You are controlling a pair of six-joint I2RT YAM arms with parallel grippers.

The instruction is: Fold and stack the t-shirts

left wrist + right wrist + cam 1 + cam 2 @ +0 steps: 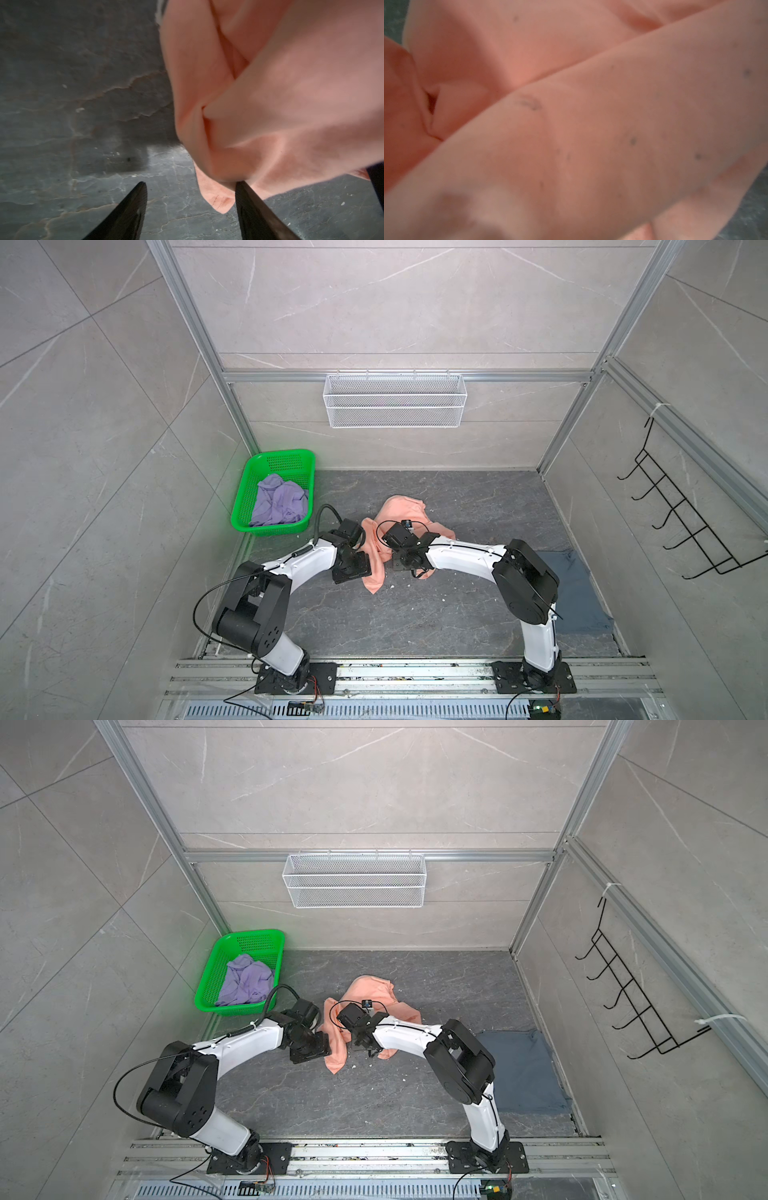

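While under right arm [465,558], peach t-shirt [401,508]

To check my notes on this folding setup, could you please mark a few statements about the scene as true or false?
1. The lavender t-shirt lies in the green basket. True.
2. The peach t-shirt is neatly folded flat. False: it lies crumpled in the middle of the table.
3. The blue-grey t-shirt is stacked on the peach one. False: it lies spread flat on the table by itself, at the right in both top views.
4. The left gripper has its jaws apart beside the peach cloth. True.
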